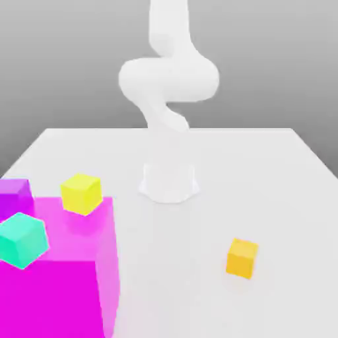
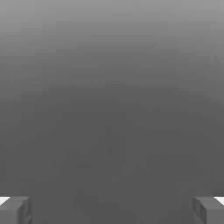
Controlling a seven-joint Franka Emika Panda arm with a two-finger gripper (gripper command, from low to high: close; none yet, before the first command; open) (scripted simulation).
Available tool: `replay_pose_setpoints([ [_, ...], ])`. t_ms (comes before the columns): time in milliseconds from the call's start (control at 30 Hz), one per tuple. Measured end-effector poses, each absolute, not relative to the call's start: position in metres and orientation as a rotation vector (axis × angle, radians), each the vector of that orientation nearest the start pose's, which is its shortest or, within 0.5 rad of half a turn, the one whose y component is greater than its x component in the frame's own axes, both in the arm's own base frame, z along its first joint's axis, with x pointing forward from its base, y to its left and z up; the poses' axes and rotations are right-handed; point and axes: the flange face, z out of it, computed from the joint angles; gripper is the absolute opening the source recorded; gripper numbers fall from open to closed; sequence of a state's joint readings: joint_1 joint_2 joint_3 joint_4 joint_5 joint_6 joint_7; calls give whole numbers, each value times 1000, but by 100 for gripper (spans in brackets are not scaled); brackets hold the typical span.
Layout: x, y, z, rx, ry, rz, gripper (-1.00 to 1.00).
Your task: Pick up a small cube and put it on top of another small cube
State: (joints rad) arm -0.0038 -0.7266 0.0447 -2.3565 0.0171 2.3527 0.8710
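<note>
Your gripper [image 2: 112,210] hangs wide open, holding nothing; the orange cube [image 1: 241,257] sits alone on the table [image 1: 277,171], exterior view's right. Approach off-centre and you could knock it away.

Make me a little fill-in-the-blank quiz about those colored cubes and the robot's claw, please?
1. The small orange-yellow cube sits alone on the white ____.
2. The teal cube and the lemon-yellow cube rest on the big ____ block.
3. The gripper has its two fingers spread ____, with nothing between them.
4. The orange-yellow cube lies toward the exterior view's ____ side.

Missing words: table; magenta; open; right
</note>
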Motion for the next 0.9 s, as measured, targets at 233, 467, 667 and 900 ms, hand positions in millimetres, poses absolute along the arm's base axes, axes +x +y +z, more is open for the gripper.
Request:
replay_pose_setpoints([
  [233, 425, 86, 487, -2519, 1317, -580, 0],
  [467, 392, 138, 311, -2567, 1566, -242, 0],
  [667, 326, 158, 194, -2588, 1764, -9, 0],
  [900, 321, 160, 139, -2591, 1771, 5, -100],
])
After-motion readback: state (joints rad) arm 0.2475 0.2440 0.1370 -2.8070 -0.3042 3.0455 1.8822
